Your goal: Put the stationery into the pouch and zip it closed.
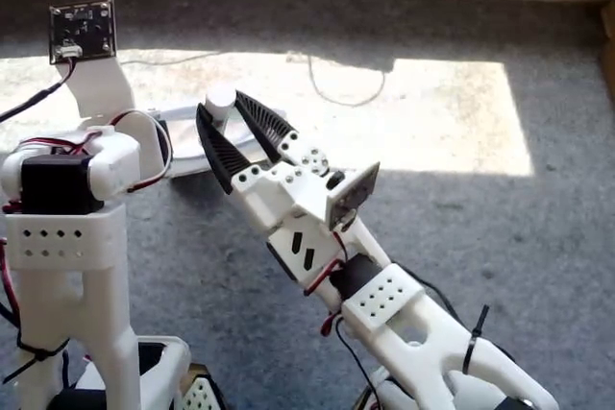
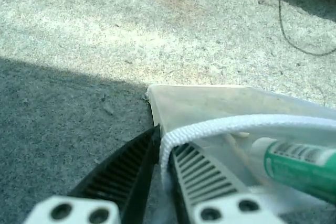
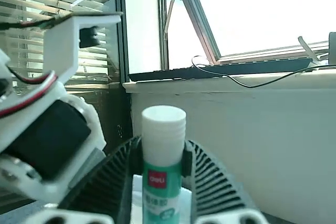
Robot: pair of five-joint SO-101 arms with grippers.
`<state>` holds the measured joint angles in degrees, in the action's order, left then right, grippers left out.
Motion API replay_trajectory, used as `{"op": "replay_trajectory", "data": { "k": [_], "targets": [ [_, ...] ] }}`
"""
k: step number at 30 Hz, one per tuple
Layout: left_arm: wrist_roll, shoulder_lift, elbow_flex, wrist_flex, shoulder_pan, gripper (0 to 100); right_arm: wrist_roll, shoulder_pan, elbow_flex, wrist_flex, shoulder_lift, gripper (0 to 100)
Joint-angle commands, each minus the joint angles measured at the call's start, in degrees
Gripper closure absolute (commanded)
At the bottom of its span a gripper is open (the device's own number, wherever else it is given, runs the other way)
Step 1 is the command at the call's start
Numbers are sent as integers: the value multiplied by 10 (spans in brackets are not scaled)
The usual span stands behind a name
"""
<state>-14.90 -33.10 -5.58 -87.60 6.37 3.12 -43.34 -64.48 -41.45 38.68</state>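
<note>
Grey carpeted bench [image 1: 538,237]: pouch [image 2: 210,103] edge is clamped by left gripper [image 2: 160,140]; glue stick [image 3: 164,124] is gripped upright by right gripper [image 3: 163,145].

Glue stick [image 3: 164,129]: white cap and body, red and green label. Pouch [image 2: 210,103]: translucent, with white woven cord [image 2: 236,124]. Left claw [image 2: 163,140] and right claw [image 3: 163,142]: black ribbed fingers [image 3: 215,182]. Counter [image 2: 52,129]: speckled grey.

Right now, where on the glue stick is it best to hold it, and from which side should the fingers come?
Hold the glue stick on its straight round body, just below the white cap, one finger on each opposite side, across its length. The right gripper holds it so, upright, with the cap end free.
</note>
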Motion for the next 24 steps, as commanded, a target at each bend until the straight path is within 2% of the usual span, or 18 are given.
{"op": "replay_trajectory", "data": {
  "k": [1, 8, 14, 24],
  "targets": [
    [4, -8, 10, -2, -7, 991, 5, -24, 5, -14, 5, 985],
    [11, -8, 10, -1, -7, 992, 5, -47, 4, 18, 5, 981],
    [11, -8, 10, -2, -7, 992, 5, -48, -9, 53, 5, 887],
    [12, -8, 9, -2, -7, 992, 5, -50, -11, 58, 6, 886]
  ]
}}
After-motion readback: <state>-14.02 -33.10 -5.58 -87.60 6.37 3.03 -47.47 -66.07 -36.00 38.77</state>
